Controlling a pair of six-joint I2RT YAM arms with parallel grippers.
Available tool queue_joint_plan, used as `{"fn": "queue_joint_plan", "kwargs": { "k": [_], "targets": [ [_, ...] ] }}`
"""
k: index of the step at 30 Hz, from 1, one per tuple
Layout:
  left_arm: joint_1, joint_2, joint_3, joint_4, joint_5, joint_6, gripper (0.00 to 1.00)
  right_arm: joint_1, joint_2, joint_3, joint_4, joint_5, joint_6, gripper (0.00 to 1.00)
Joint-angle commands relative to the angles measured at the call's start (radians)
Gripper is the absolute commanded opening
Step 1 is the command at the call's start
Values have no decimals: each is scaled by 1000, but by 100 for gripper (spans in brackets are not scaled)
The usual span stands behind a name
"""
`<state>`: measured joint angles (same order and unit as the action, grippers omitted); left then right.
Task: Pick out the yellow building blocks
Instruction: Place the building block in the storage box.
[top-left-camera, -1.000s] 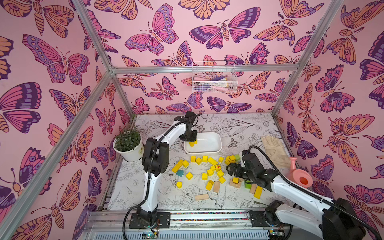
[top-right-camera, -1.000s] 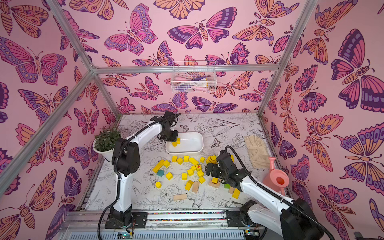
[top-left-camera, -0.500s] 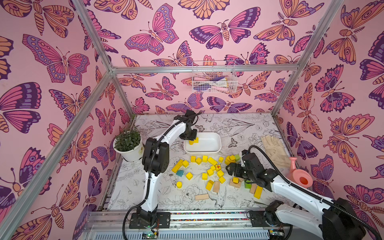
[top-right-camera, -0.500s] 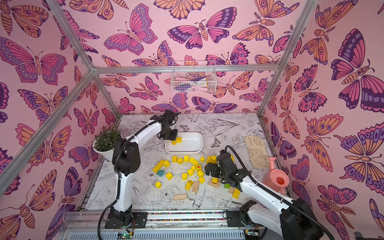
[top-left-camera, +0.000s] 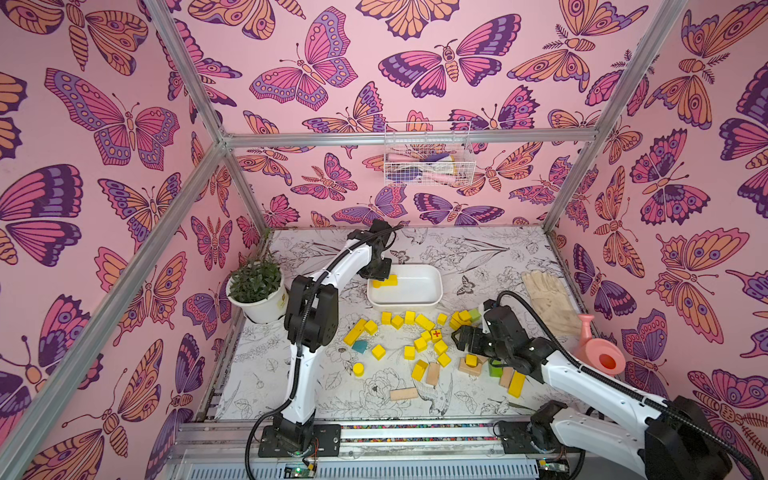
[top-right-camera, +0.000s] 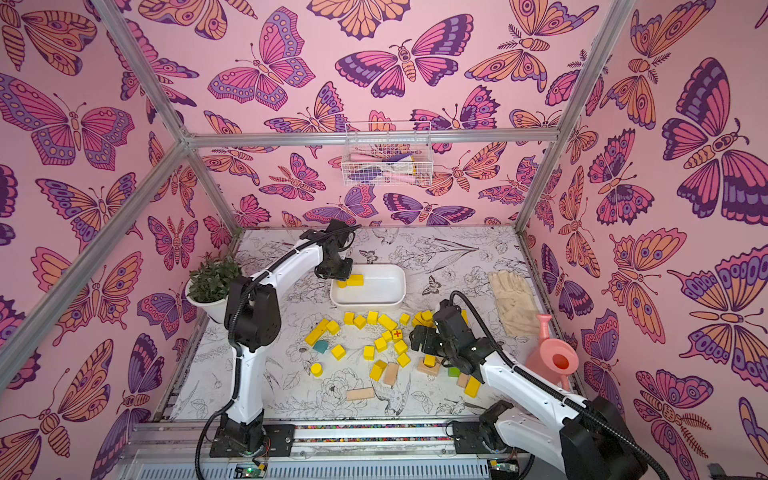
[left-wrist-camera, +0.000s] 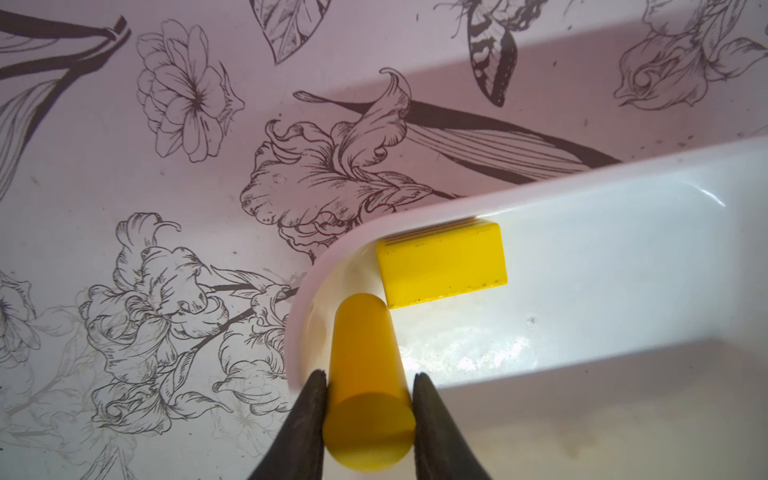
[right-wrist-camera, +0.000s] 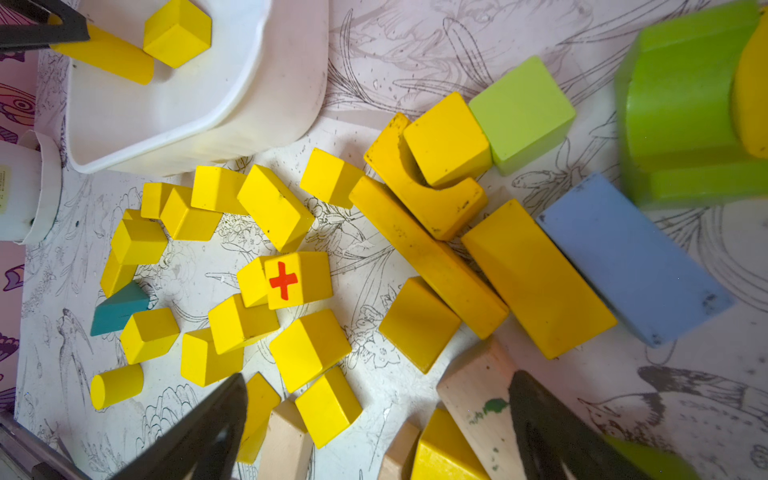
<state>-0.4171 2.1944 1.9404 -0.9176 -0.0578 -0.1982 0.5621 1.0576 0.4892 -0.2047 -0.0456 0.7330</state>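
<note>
1. Left arm (top-left-camera: 332, 272): base at the bench (top-left-camera: 478, 257) near edge, elbow high, forearm reaching toward the far edge. The wrist bends down over the left end of the white tub (top-left-camera: 405, 306).
2. Left gripper (left-wrist-camera: 369, 376): jaws clamped on a yellow cylinder (left-wrist-camera: 365, 345), one finger on each side of its round wall, gripping near one end.
3. The cylinder's long axis runs in line with the fingers. Most of its length sticks out past the tips, pointing down into the tub's left-end corner. Can't tell if the free end reaches the tub floor.
4. Yellow bar (left-wrist-camera: 442, 266) lies flat in the tub by that same corner, tight against a wall, long axis along that wall. The cylinder's free end is just beside it; contact unclear.
5. Right arm (top-left-camera: 582, 374): base at the near right corner, stretched low toward the bench middle, wrist above the block pile.
6. Right gripper (right-wrist-camera: 376, 378): jaws spread wide, gripping nothing. A tan block (right-wrist-camera: 478, 386) sits below, just inside one finger.
7. Loose yellow blocks (top-left-camera: 419, 332) lie spread between the tub and the near edge, mostly ahead of the right fingertips. Cross cube (right-wrist-camera: 297, 280) sits mid-pile, cross facing up.
</note>
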Motion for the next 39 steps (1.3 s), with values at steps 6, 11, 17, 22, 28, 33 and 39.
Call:
{"fn": "queue_joint_plan", "kwargs": {
  "k": [6,11,17,22,28,33,39],
  "targets": [
    [6,40,82,-39,-35,19,0,-10,-16,14,5,0,0,98],
    [6,62,110,-48,-33,20,0,-11,-17,12,5,-2,-1,98],
    [4,79,126,-58,-41,24,0,-13,-19,11,7,-4,0,98],
    [-1,75,126,-61,-47,27,0,-15,-20,9,9,-4,0,98],
    [-13,85,138,-64,-40,19,0,-15,-25,6,8,-5,2,98],
    [-19,102,159,-71,-49,19,0,-16,-31,5,8,-4,2,98],
    [-19,114,166,-73,-72,23,3,-16,-36,1,10,-3,3,98]
  ]
}}
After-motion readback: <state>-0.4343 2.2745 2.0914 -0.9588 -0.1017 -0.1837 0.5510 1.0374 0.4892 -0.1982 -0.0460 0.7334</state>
